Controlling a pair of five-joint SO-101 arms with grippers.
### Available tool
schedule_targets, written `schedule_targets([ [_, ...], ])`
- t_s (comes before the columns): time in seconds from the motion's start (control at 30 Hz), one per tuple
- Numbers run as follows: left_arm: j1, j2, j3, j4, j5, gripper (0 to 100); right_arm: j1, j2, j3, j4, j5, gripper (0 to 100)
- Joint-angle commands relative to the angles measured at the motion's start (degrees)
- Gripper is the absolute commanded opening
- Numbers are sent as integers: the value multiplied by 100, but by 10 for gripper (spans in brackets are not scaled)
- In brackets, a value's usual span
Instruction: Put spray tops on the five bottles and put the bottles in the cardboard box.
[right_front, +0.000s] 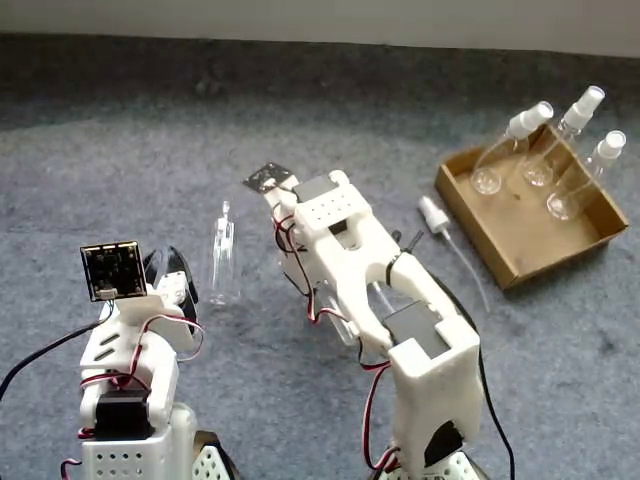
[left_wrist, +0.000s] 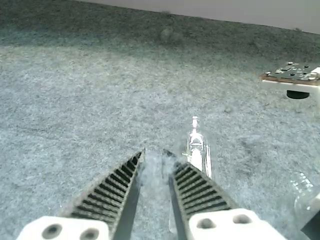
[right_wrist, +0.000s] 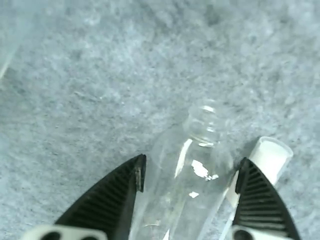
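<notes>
right gripper (right_wrist: 191, 165) is standing spread astride the uncapped bottle (right_wrist: 200, 127) lying on the carpet (right_wrist: 75, 75); left gripper (left_wrist: 154, 155) is hanging narrowly parted, empty. risk: smooth round bottle squirting sideways as jaws close off-centre.

Right hand (right_wrist: 191, 164) w/ fingers spread wide, one on each side of a clear bottle (right_wrist: 184, 177) lying on the grey fuzzy surface (right_wrist: 90, 75). Bottle's open neck points away from the hand. White tube-shaped piece (right_wrist: 270, 150) sits right beside one finger.
</notes>
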Motion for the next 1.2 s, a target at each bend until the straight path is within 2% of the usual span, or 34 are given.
schedule_targets([
  [0.0, 4, 22, -259, 18, -53, 14, 119, -75, -31, -66, 35, 174],
  [0.17, 4, 22, -259, 18, -53, 14, 66, -119, -75, 347, 35, 98],
  [0.57, 4, 22, -233, 0, -53, 14, 92, -1279, -1771, 2097, 9, 93],
  [0.77, 13, 22, -233, 9, -53, 14, 136, -2642, -1877, 2308, 26, 93],
  [0.87, 22, 22, -233, 18, -53, 14, 391, -3433, -1859, 2308, 26, 93],
  [1.0, 277, 22, -242, 18, -53, 14, 1174, -4207, -1842, 2299, 35, 93],
  [1.17, 488, 22, -242, 18, -62, 14, 1877, -4822, -1068, 2202, 26, 93],
])
